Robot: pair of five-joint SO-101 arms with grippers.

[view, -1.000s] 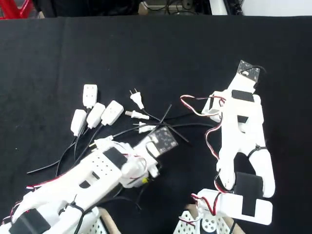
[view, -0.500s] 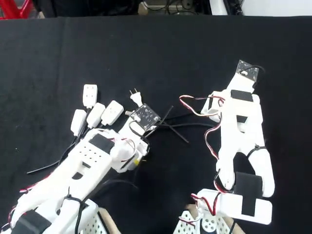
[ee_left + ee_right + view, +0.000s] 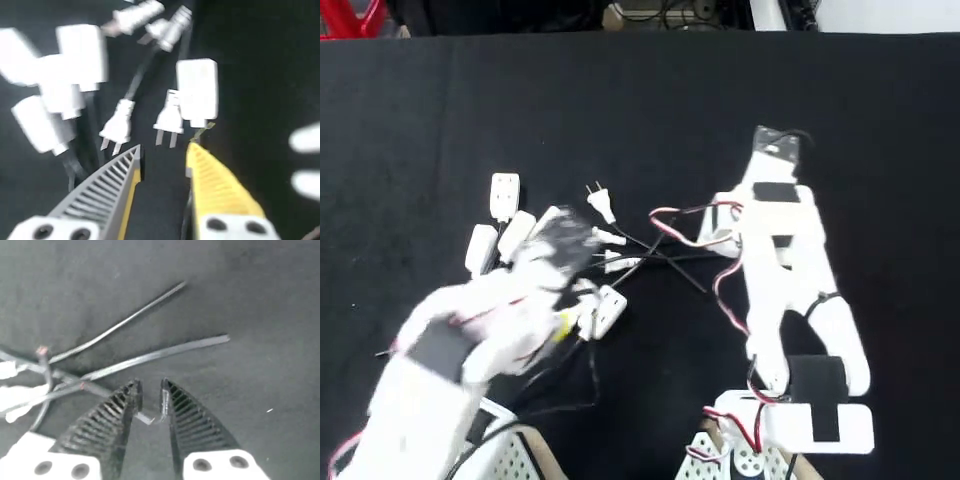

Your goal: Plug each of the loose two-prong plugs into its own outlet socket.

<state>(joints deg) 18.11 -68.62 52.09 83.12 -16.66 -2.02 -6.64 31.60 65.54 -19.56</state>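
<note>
Fingers (image 3: 212,172) of the left gripper (image 3: 164,150) gape empty near two plugs (image 3: 168,120) lying side by side (right gripper (image 3: 150,387) barely parted, empty); closing could snag both

The left arm (image 3: 470,330) is blurred, and the outlet sockets (image 3: 82,57) beyond its claw (image 3: 165,146) are blurred too.

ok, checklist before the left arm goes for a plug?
1. left jaws open and empty: ok.
2. target plug between them: not ok, it lies just beyond the tips.
3. neighbour plug clear of the path: cannot tell, it lies close beside.
4. socket apart from target plug: cannot tell, they overlap in the left wrist view.
5. right jaws holding nothing: ok, they hang over black cloth and cables.
</note>
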